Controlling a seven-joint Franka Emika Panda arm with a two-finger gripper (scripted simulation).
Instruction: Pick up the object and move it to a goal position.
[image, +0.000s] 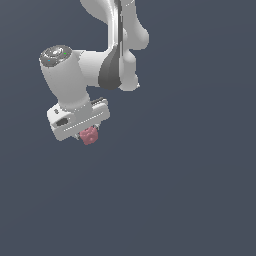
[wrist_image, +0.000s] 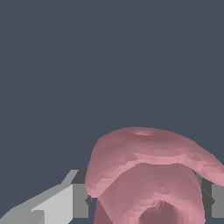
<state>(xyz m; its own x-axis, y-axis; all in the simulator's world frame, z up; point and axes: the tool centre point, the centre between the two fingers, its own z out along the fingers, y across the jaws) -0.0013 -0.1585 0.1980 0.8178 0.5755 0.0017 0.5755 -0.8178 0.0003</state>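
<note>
The object (image: 89, 135) is a small pinkish-red lumpy thing sticking out just below the white hand of the arm, in the upper left part of the exterior view. My gripper (image: 88, 134) is shut on it, with the fingers mostly hidden behind the hand and the object. In the wrist view the object (wrist_image: 148, 175) fills the space between the two grey fingers (wrist_image: 78, 199), one on each side, both pressed against it. Its swirled, bumpy surface shows close up.
Only a plain dark blue-grey ground surrounds the arm (image: 115, 55) in both views. No other objects, containers or edges show.
</note>
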